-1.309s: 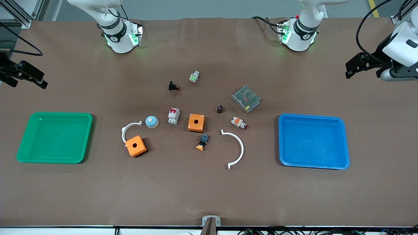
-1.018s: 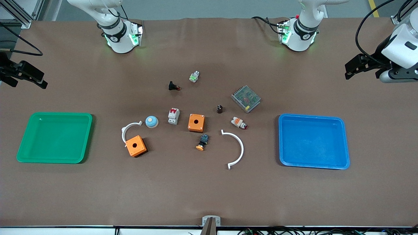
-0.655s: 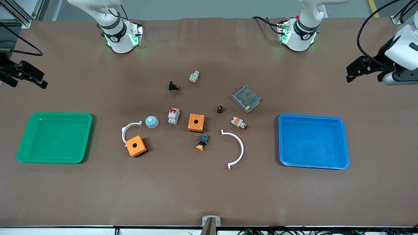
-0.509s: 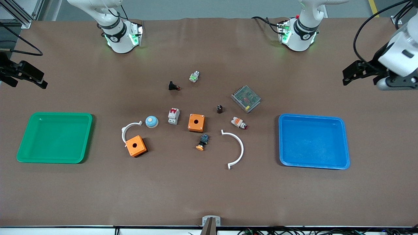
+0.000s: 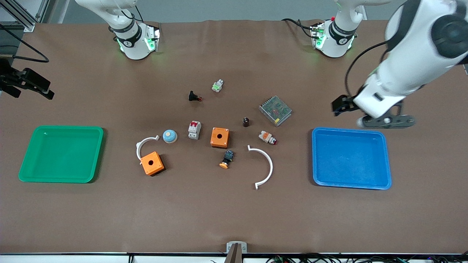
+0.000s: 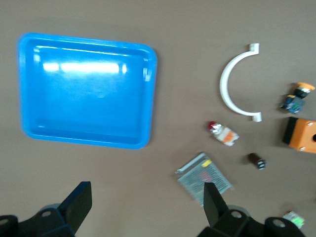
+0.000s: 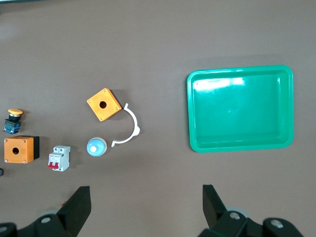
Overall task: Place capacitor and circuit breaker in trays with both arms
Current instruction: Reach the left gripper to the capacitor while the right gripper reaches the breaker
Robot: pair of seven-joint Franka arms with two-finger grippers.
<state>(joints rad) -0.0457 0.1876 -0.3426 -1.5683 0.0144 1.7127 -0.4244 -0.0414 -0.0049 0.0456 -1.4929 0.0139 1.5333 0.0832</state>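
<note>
The capacitor (image 5: 246,122), a tiny dark cylinder, stands on the mat beside a metal mesh box (image 5: 275,110); the left wrist view shows the capacitor (image 6: 256,160) too. The circuit breaker (image 5: 194,130), white with red toggles, lies between a blue dome (image 5: 170,136) and an orange box (image 5: 220,137). In the right wrist view the circuit breaker (image 7: 59,158) is small. My left gripper (image 5: 339,106) hangs open and empty over bare mat between the mesh box and the blue tray (image 5: 380,182). My right gripper (image 5: 32,91) waits open over the right arm's end of the table.
A green tray (image 5: 25,171) sits toward the right arm's end. Around the parts lie two white arcs (image 5: 268,166), a second orange box (image 5: 152,163), a push-button with orange cap (image 5: 226,159), a white-orange plug (image 5: 267,137), a black red-tipped part (image 5: 193,96) and a green-lit part (image 5: 217,86).
The left arm has swung in from the table's end toward the middle, bringing its open gripper over the mat by the blue tray. The right arm has stayed still.
</note>
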